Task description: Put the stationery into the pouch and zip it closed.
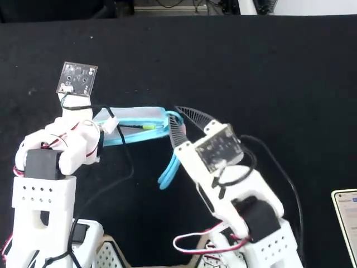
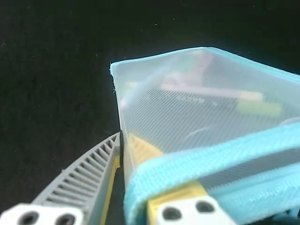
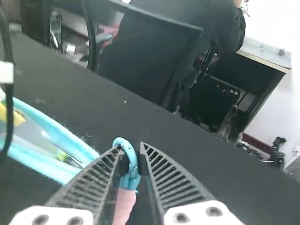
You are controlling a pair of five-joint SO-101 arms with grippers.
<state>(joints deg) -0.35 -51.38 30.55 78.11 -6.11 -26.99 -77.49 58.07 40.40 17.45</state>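
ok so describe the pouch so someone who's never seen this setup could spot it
Above the black table, the left pincer and right pincer face each other. The pouch is held between them, pinched at each end. Unlike anything nearby, it's flat, see-through and trimmed in light blue, with stationery visible inside.

In the high view the left arm (image 1: pixel 72 148) covers the left end of the pouch (image 1: pixel 136 120). In the left wrist view the pouch runs out past the picture's edge. The stationery (image 2: pixel 211 93) behind its mesh wall is blurred, and which items they are cannot be told. Under the blue loop (image 3: pixel 129 159) pinched by the right gripper (image 3: pixel 131 149) sits something pink (image 3: pixel 123 208), too blurred to name. A flat device (image 1: pixel 346 218) is cut by the high view's right edge.
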